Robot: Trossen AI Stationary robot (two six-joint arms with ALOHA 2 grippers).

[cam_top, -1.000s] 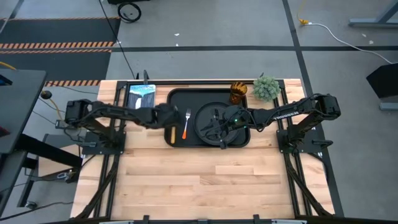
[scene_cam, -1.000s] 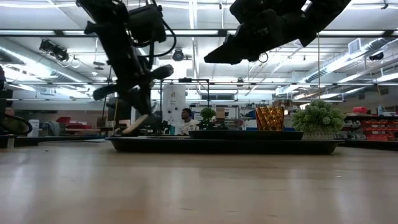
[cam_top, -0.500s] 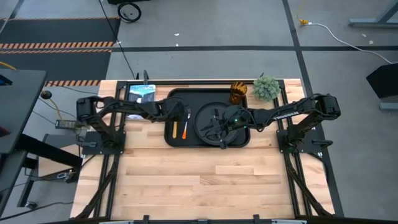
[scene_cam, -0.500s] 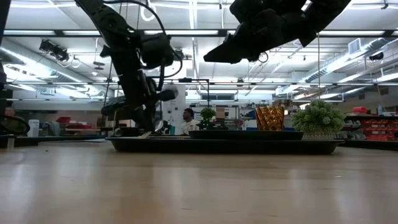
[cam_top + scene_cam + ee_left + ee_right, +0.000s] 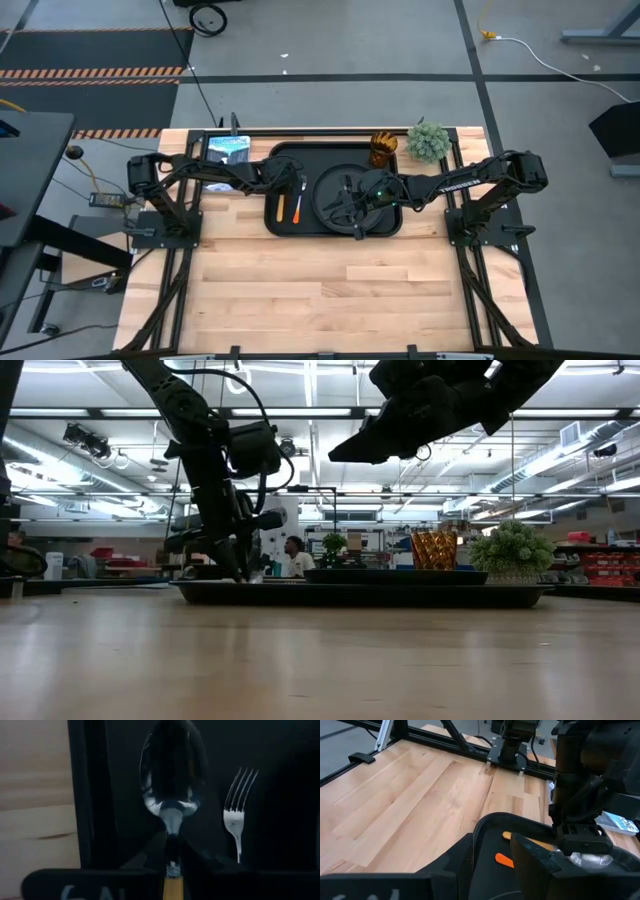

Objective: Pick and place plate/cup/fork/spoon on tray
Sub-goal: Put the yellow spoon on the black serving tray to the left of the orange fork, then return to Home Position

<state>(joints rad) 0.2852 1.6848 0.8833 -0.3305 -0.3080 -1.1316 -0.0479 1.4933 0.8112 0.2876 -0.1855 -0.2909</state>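
The black tray [image 5: 318,158] lies at the far middle of the table. The round black plate [image 5: 326,190] sits on it, with the fork [image 5: 298,205] lying to its left. My left gripper [image 5: 284,190] is low over the tray's left part, shut on the spoon [image 5: 172,775], whose orange handle [image 5: 281,208] points to the near edge. My right gripper [image 5: 351,205] hangs open and empty, high above the plate. The amber cup [image 5: 383,148] stands at the tray's far right corner; on the tray or beside it, I cannot tell. My left gripper pinches the spoon's neck [image 5: 172,822] between its two fingers, where the silver stem meets the orange handle. The fingers come from above, slanting down from the table's left. The spoon lies about level, bowl toward the far edge, low over the tray floor; whether it rests there I cannot tell.
A small green plant [image 5: 428,140] stands to the right of the cup. A blue and white box [image 5: 227,152] lies left of the tray. The near half of the wooden table [image 5: 330,290] is bare wood. A person shows far off in the low view [image 5: 293,555].
My left gripper has lowered the spoon over the tray's left part. The spoon, tilted and held higher before, now sits about level beside the fork.
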